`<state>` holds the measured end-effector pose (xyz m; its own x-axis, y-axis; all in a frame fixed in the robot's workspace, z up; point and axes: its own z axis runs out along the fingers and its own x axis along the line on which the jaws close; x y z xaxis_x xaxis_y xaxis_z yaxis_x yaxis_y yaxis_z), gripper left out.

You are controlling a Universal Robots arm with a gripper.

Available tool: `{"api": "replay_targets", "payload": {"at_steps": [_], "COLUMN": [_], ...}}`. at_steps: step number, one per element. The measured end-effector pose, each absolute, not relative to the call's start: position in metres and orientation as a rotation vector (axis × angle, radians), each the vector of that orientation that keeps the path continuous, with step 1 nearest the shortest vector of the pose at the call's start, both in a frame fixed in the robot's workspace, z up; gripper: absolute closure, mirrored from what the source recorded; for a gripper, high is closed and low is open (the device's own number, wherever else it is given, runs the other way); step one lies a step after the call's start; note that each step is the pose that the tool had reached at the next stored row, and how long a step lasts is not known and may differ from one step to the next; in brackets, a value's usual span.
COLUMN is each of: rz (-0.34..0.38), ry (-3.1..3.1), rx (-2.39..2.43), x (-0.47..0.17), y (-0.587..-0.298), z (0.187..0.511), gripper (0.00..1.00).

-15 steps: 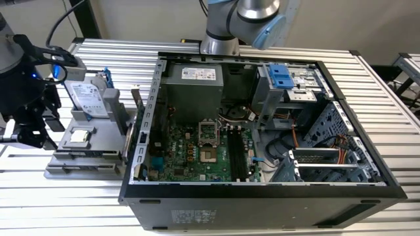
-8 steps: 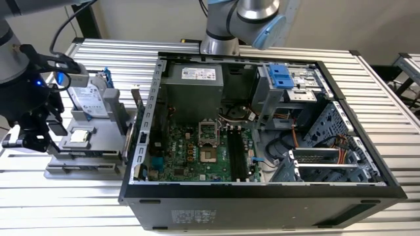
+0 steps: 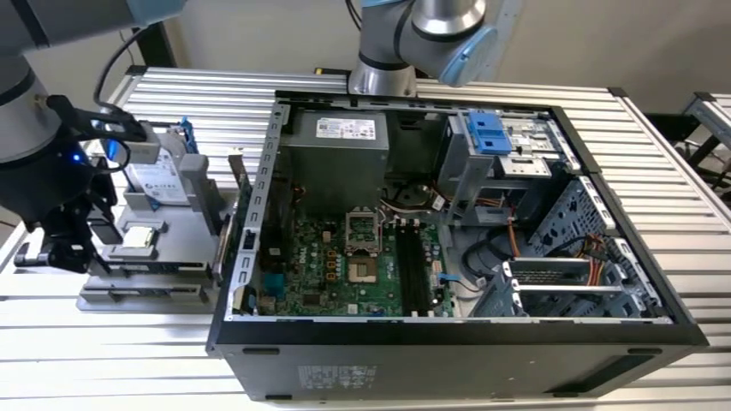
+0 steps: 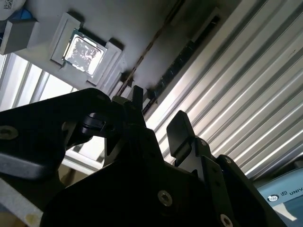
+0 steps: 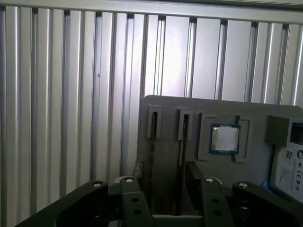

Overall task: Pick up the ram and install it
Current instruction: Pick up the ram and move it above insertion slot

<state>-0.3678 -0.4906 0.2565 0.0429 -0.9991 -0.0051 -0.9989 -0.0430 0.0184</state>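
At the exterior view's left, a dark robot arm holds its black two-fingered gripper point(image 3: 51, 254) low over the ribbed aluminium table point(image 3: 205, 94), just beside one end of a grey plastic parts holder point(image 3: 194, 184). In both wrist views its fingers point(image 5: 191, 172) stand apart with a clear gap between them and nothing in their grip, pointing toward the holder.

The ram point(image 4: 184, 56), a long, narrow stick with a row of dark chips, stands on edge in a slot along the holder's side, ahead of the fingers and apart from them. Further into the holder lies a small square silver processor chip point(image 3: 139, 238), and past that a silver hard drive with a blue frame point(image 3: 160, 175).

Right of the holder, close beside it, a black computer case point(image 3: 457, 338) lies with its side panel off. Inside are a green motherboard point(image 3: 331, 265), long black memory slots point(image 3: 413, 265), a grey power supply box point(image 3: 337, 158) and a blue drive bracket point(image 3: 489, 133). Behind the case stands the base of a second grey arm point(image 3: 383, 73).
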Motion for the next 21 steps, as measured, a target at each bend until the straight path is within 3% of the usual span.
{"api": "replay_targets", "payload": {"at_steps": [21], "rz": [-0.028], "ry": [-2.201], "rx": [2.225], "x": [-0.364], "y": [-0.497], "z": [0.224], "gripper": [0.00]}}
